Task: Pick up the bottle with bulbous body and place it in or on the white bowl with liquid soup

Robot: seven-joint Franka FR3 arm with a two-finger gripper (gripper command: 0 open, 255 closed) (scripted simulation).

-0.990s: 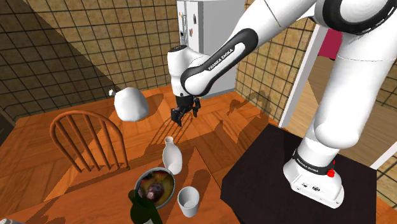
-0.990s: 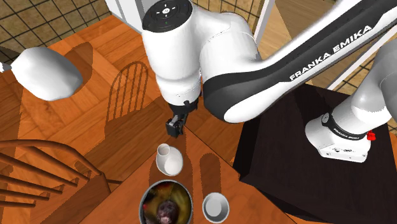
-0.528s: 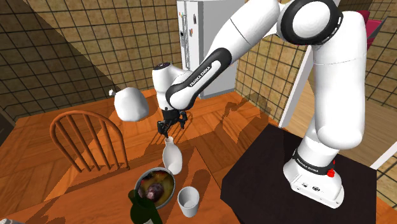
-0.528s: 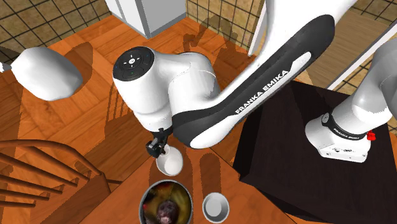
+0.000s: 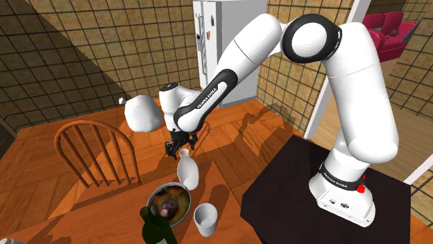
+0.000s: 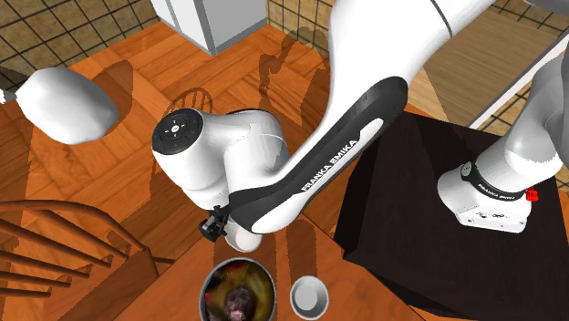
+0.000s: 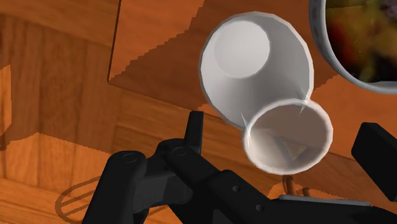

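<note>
Wooden table [image 5: 118,208] holds a white bottle [image 5: 187,173], its neck inside the wide-open, empty hand [image 5: 176,147].

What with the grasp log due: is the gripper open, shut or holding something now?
Gripper: open, straddling the white bottle's neck without clasping it.

We see a white arm [image 5: 361,104] with black joint rings [image 5: 289,41] and a black strip [image 5: 207,99] lettered FRANKA EMIKA in white. Its foot [image 5: 343,201] bears a red button [image 5: 361,188]. The gripper [image 7: 286,137] is all black, with round screw recesses.
</note>
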